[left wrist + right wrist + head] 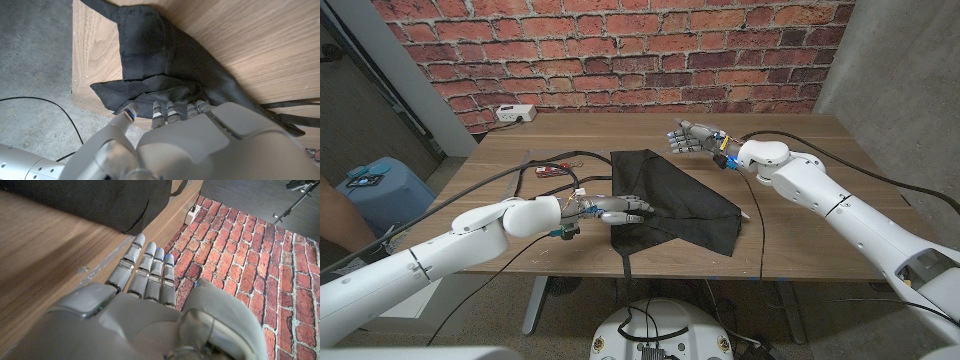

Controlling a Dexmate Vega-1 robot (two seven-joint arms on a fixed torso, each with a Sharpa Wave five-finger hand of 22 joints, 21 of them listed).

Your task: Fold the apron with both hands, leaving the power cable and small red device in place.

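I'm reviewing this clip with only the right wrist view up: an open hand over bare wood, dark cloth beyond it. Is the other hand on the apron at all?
Observer: Yes. In the head view the left hand rests on the black apron.
Operator: Gripping it or just touching?
Observer: The left wrist view shows its fingertips on a bunched fold of cloth near the table edge; a real grip can't be confirmed.
Operator: Is the small red device disturbed?
Observer: The head view shows the red device lying beside the apron, apart from both hands.
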